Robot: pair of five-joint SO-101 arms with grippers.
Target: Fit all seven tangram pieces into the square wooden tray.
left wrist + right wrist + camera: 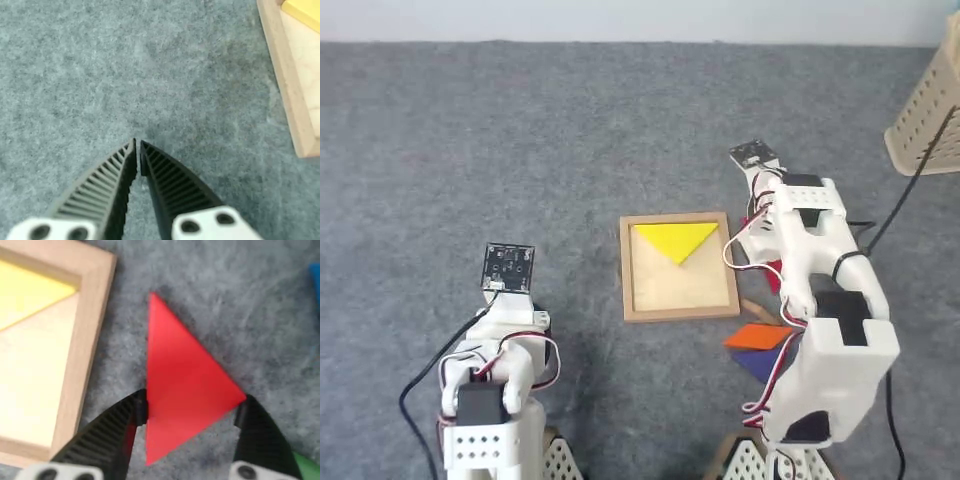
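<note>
grey carpet (520, 140) covers the table. the tray (626, 270) lies flat near the middle, with a yellow triangle (677, 240) inside it, long edge along the far rim and tip toward the centre; the rest of the tray floor is bare wood. the red triangle (180, 380) lies flat on the carpet just beside the tray's right rim, a strip of carpet between them. the right gripper (192, 407) pinches it, one finger on its straight edge and the other on its outer corner. an orange piece (757, 336) and a purple piece (760, 362) lie just beside each other near the tray's near right corner, partly under the right arm. the left gripper (138, 145) hangs over bare carpet left of the tray, fingers pressed together. a blue piece (315, 277) and a green piece (302, 462) peek in by the red one. a beige basket (930, 110) stands far right.
</note>
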